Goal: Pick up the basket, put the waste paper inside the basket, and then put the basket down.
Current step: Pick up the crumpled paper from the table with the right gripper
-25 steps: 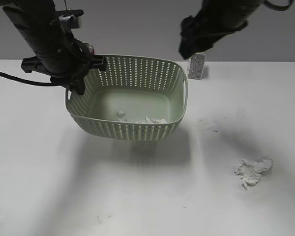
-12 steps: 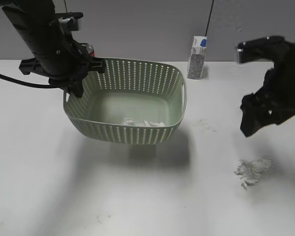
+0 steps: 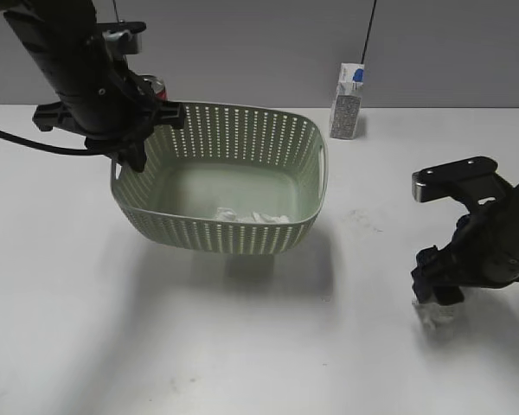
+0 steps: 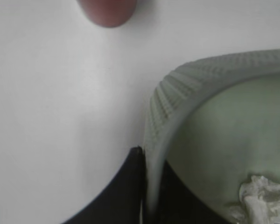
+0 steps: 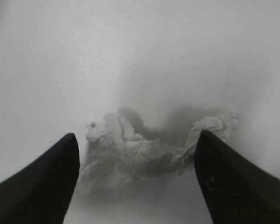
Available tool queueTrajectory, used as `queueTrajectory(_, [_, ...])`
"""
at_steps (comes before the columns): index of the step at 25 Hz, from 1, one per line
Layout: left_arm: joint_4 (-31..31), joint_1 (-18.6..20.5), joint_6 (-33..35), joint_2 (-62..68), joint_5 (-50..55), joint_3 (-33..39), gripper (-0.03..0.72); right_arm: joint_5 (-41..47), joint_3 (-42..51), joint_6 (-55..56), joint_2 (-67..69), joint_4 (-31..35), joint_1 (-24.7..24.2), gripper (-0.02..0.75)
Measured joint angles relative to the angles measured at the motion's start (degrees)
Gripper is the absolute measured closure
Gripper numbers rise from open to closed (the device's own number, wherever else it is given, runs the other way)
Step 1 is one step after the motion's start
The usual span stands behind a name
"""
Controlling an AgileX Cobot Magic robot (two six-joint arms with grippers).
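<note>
Basket [image 3: 221, 181] hangs above the table [image 3: 69, 328], its shadow spread on the surface below, tilted so the near wall dips lower than the far rim. The left gripper [image 3: 131, 143] is clamped on the basket's left rim near the back corner; in the left wrist view the rim [image 4: 151, 154] runs down between the dark fingers [image 4: 126, 186], pinched there. Two paper wads [image 3: 251, 215] lie inside, against the near wall; one wad [image 4: 263, 198] shows at the lower right of the left wrist view.

A third wad [image 5: 144, 151] lies on the table well to the right of the basket. The right gripper [image 3: 434, 304] is down over it, and from the exterior only a bit of white [image 3: 434, 316] peeks out under the fingers. In the right wrist view the two fingers [image 5: 42, 186] stand spread apart, one on each side of the wad, with the paper lying between them; whether they touch it cannot be told.

Behind the basket, near the wall, a red can [image 3: 156, 86] shows partly behind the left arm, blurred at the top of the left wrist view [image 4: 107, 10]. A white-and-blue carton [image 3: 347, 101] stands upright at the back of the table, right of the basket and apart from it.
</note>
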Motion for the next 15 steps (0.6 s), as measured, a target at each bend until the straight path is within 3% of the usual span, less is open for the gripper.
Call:
queueTrajectory(5, [0.0,0.0,0.0,0.0,0.2,0.0,0.685,-0.9,0.1,0.2,5.9,-0.6,0.0,0.166])
queueTrajectory(8, [0.0,0.0,0.0,0.0,0.3,0.0,0.685,-0.8,-0.3,0.3,6.9,-0.6,0.0,0.23])
queueTrajectory(10, [0.0,0.0,0.0,0.0,0.3,0.0,0.685,-1.0,-0.5,0.3,7.2,-0.6,0.0,0.342])
queueTrajectory(13, [0.0,0.0,0.0,0.0,0.6,0.0,0.685,-1.2,-0.5,0.3,7.0,-0.6,0.0,0.608])
queueTrajectory(15, [0.0,0.0,0.0,0.0,0.7,0.0,0.685,-0.5,-0.5,0.3,6.3,-0.1,0.0,0.689])
